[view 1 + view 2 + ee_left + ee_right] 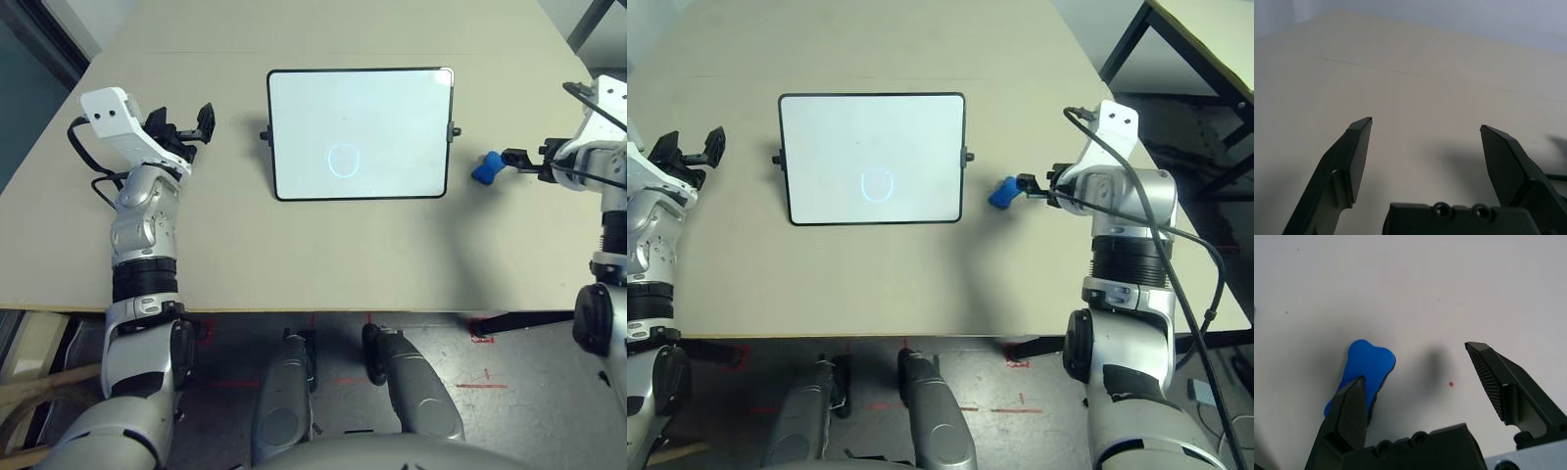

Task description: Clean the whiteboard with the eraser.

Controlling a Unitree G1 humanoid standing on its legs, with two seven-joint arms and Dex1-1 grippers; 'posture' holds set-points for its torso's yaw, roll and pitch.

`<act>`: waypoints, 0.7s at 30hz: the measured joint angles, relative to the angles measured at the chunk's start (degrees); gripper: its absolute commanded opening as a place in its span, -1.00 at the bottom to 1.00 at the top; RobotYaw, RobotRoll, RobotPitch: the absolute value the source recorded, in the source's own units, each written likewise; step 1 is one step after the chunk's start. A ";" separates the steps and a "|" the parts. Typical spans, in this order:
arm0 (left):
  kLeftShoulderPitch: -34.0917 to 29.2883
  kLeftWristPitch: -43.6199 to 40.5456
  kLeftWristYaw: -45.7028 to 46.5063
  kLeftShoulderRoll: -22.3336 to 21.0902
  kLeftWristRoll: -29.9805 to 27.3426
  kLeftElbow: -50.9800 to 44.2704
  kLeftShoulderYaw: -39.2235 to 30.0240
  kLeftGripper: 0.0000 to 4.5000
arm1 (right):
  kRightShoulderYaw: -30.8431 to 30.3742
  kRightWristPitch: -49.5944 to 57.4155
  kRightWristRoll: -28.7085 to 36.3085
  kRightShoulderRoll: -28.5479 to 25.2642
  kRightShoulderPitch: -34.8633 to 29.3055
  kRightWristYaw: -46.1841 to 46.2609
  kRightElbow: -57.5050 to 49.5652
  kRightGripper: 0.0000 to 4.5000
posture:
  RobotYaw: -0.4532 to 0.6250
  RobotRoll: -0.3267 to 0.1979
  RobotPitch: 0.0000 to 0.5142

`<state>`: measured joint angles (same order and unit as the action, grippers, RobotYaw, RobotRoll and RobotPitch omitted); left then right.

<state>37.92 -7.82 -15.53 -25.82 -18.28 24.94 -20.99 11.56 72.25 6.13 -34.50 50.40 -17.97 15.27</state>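
**Parking the eraser beside a clean-looking board**

Looking at the eraser (1367, 372) first: it's the little blue bone-shaped block lying on the table (294, 255) just off the whiteboard's 3 o'clock edge, close to the board but not touching it. In the right wrist view one finger of the right gripper (1422, 391) sits right alongside it, maybe brushing it, while the other finger is well apart, so the claw is spread wide and not clamping anything. My guess is the block has been set down there on purpose, clear of the board.

The whiteboard (360, 134) lies flat mid-table with its long sides running 9 to 3. I can't spot any red strokes on it; the one faint ring (343, 160) near the middle reads more like a light reflection than ink, though I can't say for sure. So I'd judge the wiping is basically done.

The left gripper (188, 125) hangs out at the board's 9 o'clock, well clear, fingers gaping over bare table and holding nothing. Probably just staying out of the way.

Head count:
- one whiteboard, with one small black knob on each short side, so two knobs
- one eraser
- two grippers, both wide open
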 measured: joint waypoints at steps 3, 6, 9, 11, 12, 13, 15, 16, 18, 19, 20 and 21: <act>-0.38 -0.38 0.07 0.01 -0.02 -0.47 -0.01 1.00 | -0.23 0.67 0.34 0.38 0.13 0.24 -1.67 0.99 | -0.29 0.25 0.18; -1.39 -0.59 0.42 0.00 -0.02 -2.45 -0.06 1.00 | 0.05 -0.28 0.42 0.97 0.20 1.53 -3.66 0.99 | -0.29 0.25 0.22; -2.79 -1.06 0.82 -0.23 -0.13 -4.78 -0.34 1.00 | 1.61 -8.62 0.13 1.92 -0.41 4.39 -5.56 0.99 | -0.27 0.25 0.25; -3.47 -1.33 0.85 -0.92 -0.17 -6.04 -0.55 1.00 | 4.21 -17.22 0.12 2.52 -2.46 6.25 -6.25 0.99 | -0.25 0.25 0.28; -3.71 -1.36 0.82 -1.81 -0.18 -6.33 -0.71 1.00 | 6.29 -22.26 0.34 3.74 -3.75 7.54 -6.32 0.99 | -0.25 0.25 0.29; -3.78 -1.36 0.79 -2.59 -0.18 -6.44 -0.99 1.00 | 8.00 -26.01 0.65 4.91 -4.82 8.66 -6.23 0.99 | -0.24 0.25 0.31; -3.77 -0.94 0.42 -3.93 -0.15 -7.00 -1.57 1.00 | 10.62 -34.84 1.20 6.58 -7.32 10.07 -5.19 0.99 | -0.23 0.25 0.33; -3.78 -0.50 0.11 -4.59 -0.10 -7.01 -1.76 1.00 | 11.09 -38.12 1.31 6.93 -8.49 10.26 -4.38 0.99 | -0.23 0.25 0.34; -3.77 1.22 -0.75 -5.70 0.24 -7.00 -1.83 1.00 | 11.79 -45.94 1.60 7.00 -11.35 10.07 -0.96 0.99 | -0.22 0.25 0.34; -3.77 2.00 -1.08 -6.13 0.37 -6.94 -1.83 1.00 | 12.03 -48.69 1.71 6.98 -12.22 9.99 0.99 0.99 | -0.22 0.25 0.34; -3.77 2.77 -1.35 -6.47 0.42 -6.80 -1.83 1.00 | 12.14 -51.53 1.83 6.97 -12.87 9.79 2.95 0.99 | -0.22 0.25 0.34; -3.77 3.68 -1.62 -6.92 0.43 -6.46 -1.83 1.00 | 12.21 -54.64 2.05 6.94 -13.33 9.34 5.53 0.99 | -0.22 0.25 0.30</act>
<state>34.16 -4.13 -17.15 -32.74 -17.85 18.48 -22.83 23.77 17.61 8.17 -27.56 37.07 -8.63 20.80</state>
